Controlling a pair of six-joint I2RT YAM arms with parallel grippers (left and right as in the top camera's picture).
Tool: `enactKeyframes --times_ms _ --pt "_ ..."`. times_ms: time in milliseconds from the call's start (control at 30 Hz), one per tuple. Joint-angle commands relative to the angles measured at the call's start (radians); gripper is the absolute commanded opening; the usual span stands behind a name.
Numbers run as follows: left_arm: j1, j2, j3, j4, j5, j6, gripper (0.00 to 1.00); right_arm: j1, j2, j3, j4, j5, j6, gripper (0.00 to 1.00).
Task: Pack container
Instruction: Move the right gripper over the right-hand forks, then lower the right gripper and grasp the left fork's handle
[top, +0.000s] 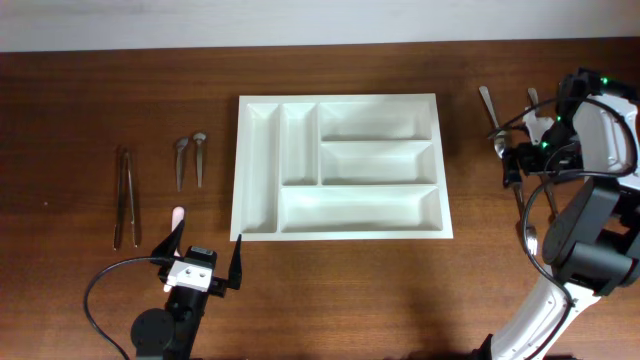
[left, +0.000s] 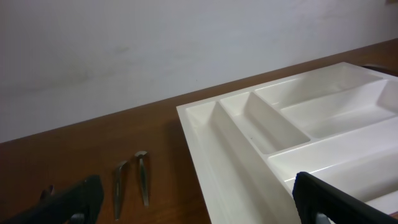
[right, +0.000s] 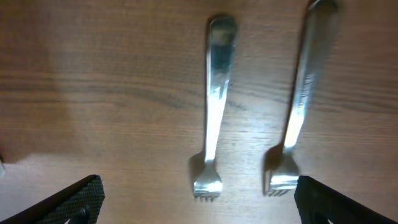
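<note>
The container is a large white five-compartment cutlery tray (top: 341, 234) in the middle of the table, with nothing in it. Its left part shows in the left wrist view (left: 205, 143). My left gripper (top: 205, 262) is open and empty, near the tray's front left corner; its dark fingers frame the left wrist view (left: 199, 214). My right gripper (top: 527, 170) is open and empty over the utensils at the far right. In the right wrist view it (right: 199, 211) hovers above two metal forks (right: 214, 106) (right: 301, 99) that lie side by side, tines towards the fingers.
Left of the tray lie two small metal spoons (top: 190, 160), also in the left wrist view (left: 130, 179), long metal tongs (top: 126, 195) and a small pink item (top: 178, 214). More metal utensils (top: 490, 112) (top: 530, 232) lie by the right arm.
</note>
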Motion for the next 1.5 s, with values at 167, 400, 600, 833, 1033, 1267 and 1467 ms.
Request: enactKeyframes --times_ms 167,400,600,833,1033,1267,1467 --pt "-0.004 -0.008 -0.003 -0.005 0.0 -0.005 0.99 -0.01 0.016 -0.166 0.078 0.008 -0.021 0.99" --pt "-0.004 -0.008 -0.003 -0.005 0.0 -0.005 0.99 -0.01 0.016 -0.261 0.151 0.013 -0.043 0.99" --pt "-0.004 -0.008 -0.003 -0.005 0.0 -0.005 0.99 -0.017 0.017 -0.264 0.169 0.037 -0.043 0.99" --pt "-0.004 -0.008 -0.003 -0.005 0.0 -0.005 0.99 -0.04 0.027 -0.276 0.181 0.036 -0.039 0.99" --pt "-0.004 -0.008 -0.003 -0.005 0.0 -0.005 0.99 -0.04 0.033 -0.287 0.193 0.04 -0.034 0.99" --pt "-0.004 -0.008 -0.003 -0.005 0.0 -0.005 0.99 -0.04 0.033 -0.302 0.219 0.04 -0.017 1.0" --pt "-0.004 -0.008 -0.003 -0.005 0.0 -0.005 0.99 -0.039 0.048 -0.315 0.226 0.04 -0.012 1.0"
